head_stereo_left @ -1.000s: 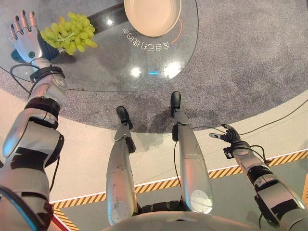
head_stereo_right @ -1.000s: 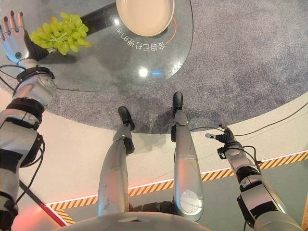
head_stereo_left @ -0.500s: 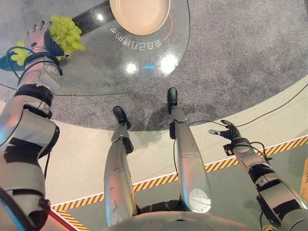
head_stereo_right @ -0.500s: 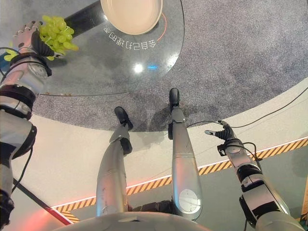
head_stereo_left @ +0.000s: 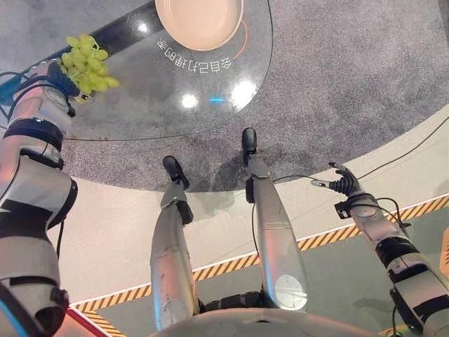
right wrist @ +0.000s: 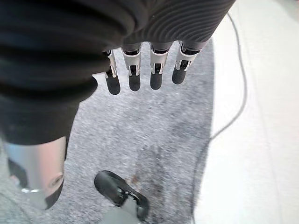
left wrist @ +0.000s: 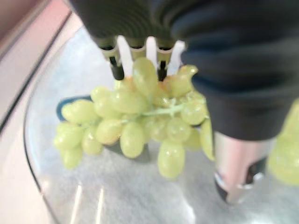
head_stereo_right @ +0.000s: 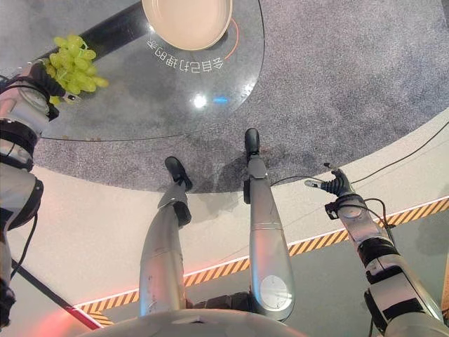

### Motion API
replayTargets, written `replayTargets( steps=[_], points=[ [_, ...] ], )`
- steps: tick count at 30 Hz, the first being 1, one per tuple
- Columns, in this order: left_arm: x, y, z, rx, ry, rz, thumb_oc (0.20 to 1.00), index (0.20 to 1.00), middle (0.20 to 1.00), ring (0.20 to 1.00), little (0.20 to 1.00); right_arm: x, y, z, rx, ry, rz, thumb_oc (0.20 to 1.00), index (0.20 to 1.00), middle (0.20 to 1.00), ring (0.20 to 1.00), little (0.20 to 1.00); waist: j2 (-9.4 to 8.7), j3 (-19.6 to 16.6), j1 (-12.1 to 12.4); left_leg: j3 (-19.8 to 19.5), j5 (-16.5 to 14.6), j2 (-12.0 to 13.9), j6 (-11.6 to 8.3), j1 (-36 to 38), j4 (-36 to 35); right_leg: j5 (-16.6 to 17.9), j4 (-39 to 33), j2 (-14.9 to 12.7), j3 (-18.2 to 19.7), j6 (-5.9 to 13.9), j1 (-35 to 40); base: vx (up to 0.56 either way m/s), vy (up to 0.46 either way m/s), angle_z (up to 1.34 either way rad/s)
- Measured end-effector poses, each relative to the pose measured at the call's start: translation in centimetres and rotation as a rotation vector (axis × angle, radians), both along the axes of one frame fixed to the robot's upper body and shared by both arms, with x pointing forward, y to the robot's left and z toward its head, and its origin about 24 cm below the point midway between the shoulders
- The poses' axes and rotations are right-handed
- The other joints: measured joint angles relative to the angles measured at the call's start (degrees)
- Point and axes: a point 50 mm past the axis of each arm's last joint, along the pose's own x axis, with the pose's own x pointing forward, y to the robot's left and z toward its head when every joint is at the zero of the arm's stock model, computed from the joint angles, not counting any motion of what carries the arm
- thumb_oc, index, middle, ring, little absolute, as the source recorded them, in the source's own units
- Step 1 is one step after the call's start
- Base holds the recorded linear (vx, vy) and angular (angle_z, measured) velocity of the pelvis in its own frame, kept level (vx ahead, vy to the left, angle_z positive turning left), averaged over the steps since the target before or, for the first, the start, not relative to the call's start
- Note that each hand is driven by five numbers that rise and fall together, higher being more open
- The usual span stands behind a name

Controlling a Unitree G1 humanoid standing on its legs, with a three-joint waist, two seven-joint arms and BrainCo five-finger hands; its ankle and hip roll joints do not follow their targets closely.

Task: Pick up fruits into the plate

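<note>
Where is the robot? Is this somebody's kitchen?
Probably not a kitchen. It looks more like a showroom or demo area: a round glass table stands on grey carpet, and yellow-and-black warning tape marks the smooth floor. The left robot hand is by green grapes near a plate.

Round glass counter (head_stereo_left: pixel 151 98) on grey carpet (head_stereo_left: pixel 351 77). Yellow-black hazard tape (head_stereo_left: pixel 231 263) crosses the pale floor (head_stereo_left: pixel 112 232) beside the carpet edge.

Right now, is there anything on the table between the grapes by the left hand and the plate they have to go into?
Nothing visible. The grapes are by the left hand at the glass table's left edge, and the stretch of glass between them and the empty plate carries only printed lettering and light reflections.
</note>
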Motion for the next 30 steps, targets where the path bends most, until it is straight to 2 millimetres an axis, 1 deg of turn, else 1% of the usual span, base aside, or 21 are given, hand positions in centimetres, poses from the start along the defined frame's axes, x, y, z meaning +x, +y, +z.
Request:
replayTargets(
  steps=[1,3,4,6,9,12,17,18,19,20,26,30],
  points=[
    [-0.4,0.5,-0.1,0.048,-0.007,0.045,1.000,1.000,1.000,1.000,1.000,0.0,0.0,0.2,-0.002,-0.006,0.003,1.000,1.000,1.000,1.000,1.000,-0.18,-0.1,-0.2,-0.3,-0.2,0.3,-0.08,-0.7,0.5,0.1,0.0,0.2,-0.2,-0.16,-0.3,-0.01,-0.063,0.00],
    [-0.7,0.9,0.1,0.112,-0.044,0.094,1.000,1.000,1.000,1.000,1.000,0.0,-0.4,0.4,0.002,-0.008,-0.008,1.000,1.000,1.000,1.000,1.000,-0.38,-0.2,-0.3,-0.6,-0.3,0.3,-0.11,-1.4,0.7,0.2,0.2,0.2,-0.5,-0.33,-0.9,-0.05,-0.085,0.01],
    [-0.9,1.1,0.3,0.138,-0.064,0.115,1.000,1.000,1.000,1.000,1.000,0.0,-0.6,0.5,0.004,-0.009,-0.011,1.000,1.000,1.000,1.000,1.000,-0.57,-0.1,-0.1,-0.7,-0.9,0.7,-0.16,-2.1,1.9,0.2,0.1,0.6,-0.5,-0.32,-1.0,-0.09,-0.096,-0.06],
    [-1.3,1.6,0.1,0.174,-0.090,0.158,1.000,1.000,1.000,1.000,1.000,0.0,-0.6,0.5,0.013,-0.015,-0.013,1.000,1.000,1.000,1.000,1.000,-1.46,-0.5,-0.1,-0.7,-1.3,1.0,-0.32,-2.9,2.6,0.3,0.2,0.8,-0.4,-0.36,-1.6,-0.06,-0.086,-0.06],
    [-1.7,1.8,0.4,0.231,-0.129,0.195,1.000,1.000,1.000,1.000,1.000,0.1,-0.4,0.6,0.033,-0.031,-0.011,1.000,1.000,1.000,1.000,1.000,-2.63,-0.9,-0.3,-1.1,-1.2,1.0,-0.24,-4.7,3.2,0.3,0.3,0.8,-0.6,-0.43,-2.9,-0.01,-0.067,0.02],
    [-1.7,1.8,0.6,0.283,-0.148,0.203,1.000,1.000,1.000,1.000,1.000,0.1,-0.2,0.5,0.054,-0.035,-0.011,1.000,1.000,1.000,1.000,1.000,-3.81,-1.1,-0.1,-1.3,-1.2,1.0,-0.25,-4.9,3.2,0.3,0.3,0.8,-0.7,-0.46,-3.0,-0.01,-0.084,0.01],
    [-1.9,1.7,1.0,0.334,-0.174,0.221,1.000,1.000,1.000,1.000,1.000,0.3,0.1,0.8,0.075,-0.060,-0.005,1.000,1.000,1.000,1.000,1.000,-4.37,-1.4,-0.1,-1.4,-1.2,1.0,-0.24,-5.7,3.2,0.4,0.2,0.8,-0.8,-0.46,-3.7,-0.01,-0.042,0.01],
    [-1.9,1.7,1.1,0.338,-0.177,0.221,0.592,0.592,0.592,0.592,0.592,0.3,0.1,0.8,0.085,-0.064,-0.008,1.000,1.000,1.000,1.000,1.000,-4.39,-1.4,-0.1,-1.4,-1.2,1.0,-0.26,-5.7,3.2,0.4,0.2,0.8,-0.8,-0.46,-3.7,0.00,0.000,0.00],
    [-1.8,1.7,1.1,0.338,-0.179,0.220,0.542,0.542,0.542,0.542,0.542,0.3,0.1,0.8,0.091,-0.066,-0.012,1.000,1.000,1.000,1.000,1.000,-4.40,-1.4,-0.1,-1.4,-1.3,1.0,-0.28,-5.7,3.2,0.4,0.2,0.8,-0.8,-0.46,-3.7,0.00,0.000,0.00],
    [-1.8,1.7,1.1,0.336,-0.181,0.216,0.200,0.200,0.200,0.200,0.200,0.3,0.1,0.9,0.091,-0.068,-0.011,1.000,1.000,1.000,1.000,1.000,-4.41,-1.4,-0.1,-1.4,-1.3,1.0,-0.29,-5.8,3.2,0.4,0.2,0.8,-0.8,-0.46,-3.8,0.00,0.000,0.00],
    [-1.4,1.2,1.3,0.318,-0.200,0.175,0.200,0.200,0.200,0.200,0.200,0.8,1.0,1.6,0.101,-0.103,0.019,1.000,1.000,1.000,1.000,1.000,-4.41,-1.4,-0.1,-1.4,-1.3,1.0,-0.29,-5.8,3.2,0.4,0.1,0.7,-0.8,-0.45,-3.8,0.00,0.000,0.00],
    [-1.3,1.0,1.9,0.317,-0.224,0.145,0.200,0.200,0.200,0.200,0.200,0.8,1.0,1.6,0.101,-0.103,0.021,1.000,1.000,1.000,1.000,1.000,-4.41,-1.4,-0.1,-1.3,-1.3,1.0,-0.29,-5.8,3.1,0.4,0.1,0.7,-0.7,-0.45,-3.8,0.00,0.000,0.00]
  ],
)
